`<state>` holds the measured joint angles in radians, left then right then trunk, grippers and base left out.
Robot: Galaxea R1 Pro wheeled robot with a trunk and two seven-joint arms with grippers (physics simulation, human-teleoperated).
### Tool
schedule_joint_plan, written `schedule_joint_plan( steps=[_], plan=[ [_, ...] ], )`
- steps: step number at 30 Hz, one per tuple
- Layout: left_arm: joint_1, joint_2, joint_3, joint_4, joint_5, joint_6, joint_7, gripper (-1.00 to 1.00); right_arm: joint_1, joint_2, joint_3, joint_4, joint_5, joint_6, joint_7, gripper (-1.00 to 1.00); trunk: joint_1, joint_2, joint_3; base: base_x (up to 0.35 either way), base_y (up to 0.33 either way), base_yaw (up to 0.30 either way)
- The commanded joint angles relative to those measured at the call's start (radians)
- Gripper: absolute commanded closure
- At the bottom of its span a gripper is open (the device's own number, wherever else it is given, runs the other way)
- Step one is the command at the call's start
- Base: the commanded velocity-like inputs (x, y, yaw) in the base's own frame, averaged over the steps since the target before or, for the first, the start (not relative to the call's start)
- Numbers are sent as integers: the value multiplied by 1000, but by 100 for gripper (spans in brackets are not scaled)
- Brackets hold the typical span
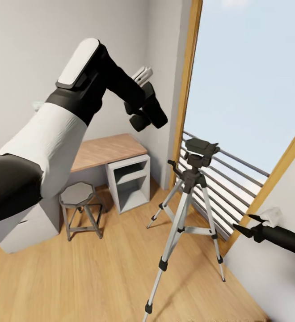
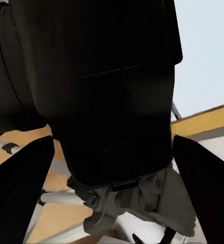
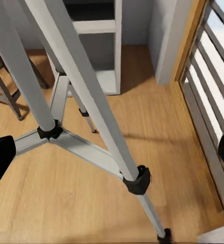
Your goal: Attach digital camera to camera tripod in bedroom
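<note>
You had the left gripper point(image 1: 148, 103) raised high in front of the pale grey wall, and its 2 black fingers point(image 2: 20, 193) were pressed onto the sides of the small black digital camera point(image 2: 117, 101). From the left wrist, the camera body sat between those fingers, and below it showed the black head of the tripod. The tall camera tripod with 3 thin silver legs and black joints point(image 1: 190, 210) stood on the light wood plank floor point(image 1: 98, 277), just beside the wood-framed tall window with its grey railing point(image 1: 237, 179). The camera hung above and to the left of the tripod head, well apart from it.

Your right gripper point(image 1: 250, 223) was down low near the window's lower corner, its 2 pointed fingers spread with nothing between them. From the right wrist, the tripod legs crossed close ahead. Behind stood the wood-topped grey desk point(image 1: 105, 150), the grey cube shelf point(image 1: 129, 181) and the small grey octagonal stool point(image 1: 78, 197).
</note>
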<state>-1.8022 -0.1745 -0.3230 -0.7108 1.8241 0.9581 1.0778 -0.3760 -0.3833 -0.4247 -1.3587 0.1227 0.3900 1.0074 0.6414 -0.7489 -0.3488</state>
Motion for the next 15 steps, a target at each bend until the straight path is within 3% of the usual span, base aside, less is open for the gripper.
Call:
schedule_joint_plan(
  steps=[1,4,12,13,14,15],
  plan=[
    [-2,0,-11,-3,7,2,5,100,-1,1,-1,-2,6,7,7,-100,0,-1,-1,0,0,-264],
    [-3,0,-49,-11,8,2,-12,100,-1,2,0,-2,5,7,7,-100,0,-1,-1,0,0,-258],
    [-3,0,-65,-20,9,2,-16,100,-4,12,2,-1,5,9,8,-100,0,-1,-1,0,0,-237],
    [-3,0,-66,-21,9,2,-16,100,-4,19,2,0,5,9,8,-100,0,-1,-1,0,0,-146],
    [-3,0,-68,-22,9,2,-16,100,-6,64,5,1,8,8,8,-100,0,-1,-1,0,0,-60],
    [-3,0,-68,-23,9,2,-16,100,-6,77,8,1,9,7,8,-100,0,-1,-1,0,0,-48]
  ],
)
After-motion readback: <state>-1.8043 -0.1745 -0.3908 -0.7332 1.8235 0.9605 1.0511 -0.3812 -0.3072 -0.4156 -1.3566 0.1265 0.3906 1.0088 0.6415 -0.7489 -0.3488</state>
